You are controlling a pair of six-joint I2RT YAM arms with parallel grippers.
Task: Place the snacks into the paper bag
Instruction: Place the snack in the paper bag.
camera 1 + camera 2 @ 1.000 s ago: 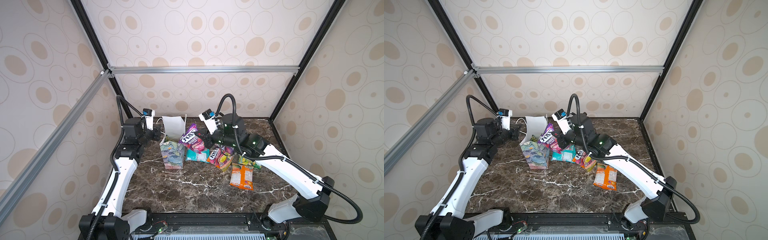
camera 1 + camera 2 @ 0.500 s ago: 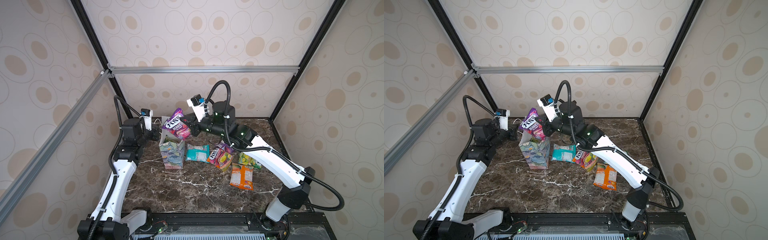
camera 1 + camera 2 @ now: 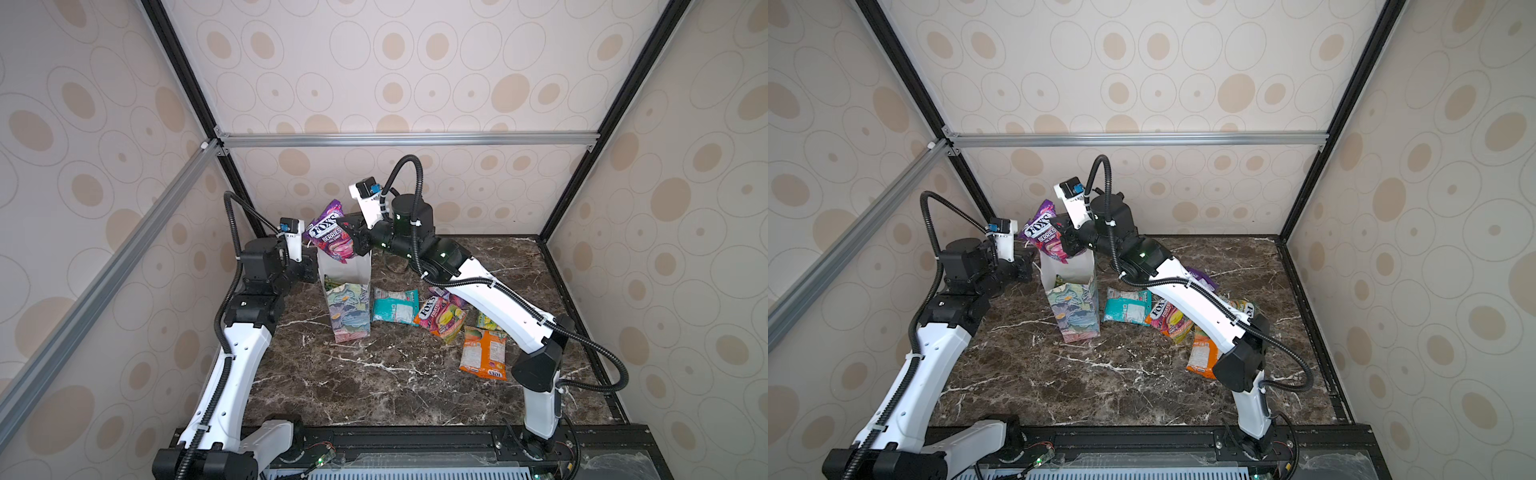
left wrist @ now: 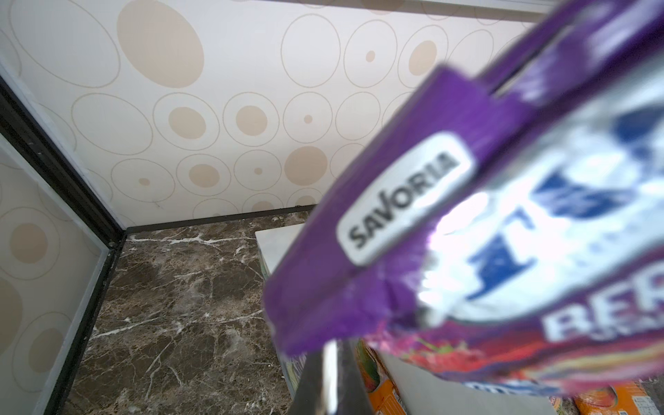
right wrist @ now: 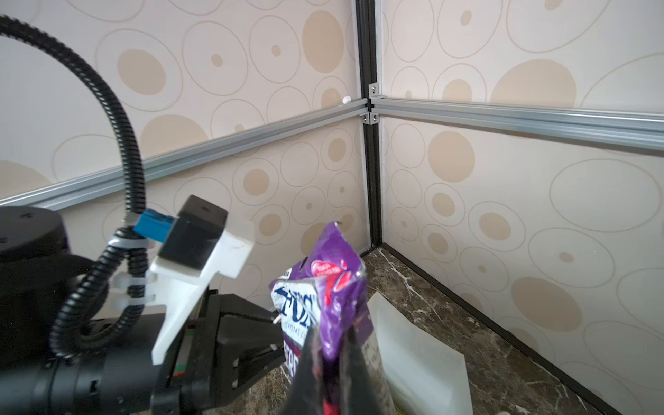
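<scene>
Step in hand: drop-in. The right gripper, jaws clamped on the purple packet, holds it over the mouth of the paper bag. The packet's long axis is near upright, its top leaning to 11 o'clock and its lower end at the opening. The left gripper sits at the bag's 9 o'clock rim with jaws together; whether it grips anything is unclear. Next move, likely: lower, then release. The other packets lie at 3 o'clock of the bag.

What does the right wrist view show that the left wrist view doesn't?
Only right wrist: the right gripper pinching the purple packet, and the left arm's wrist camera. Only left wrist: the packet's SAVORIA label and an orange packet. Both: the purple packet, the paper bag with its white edge, and the marble table.
</scene>
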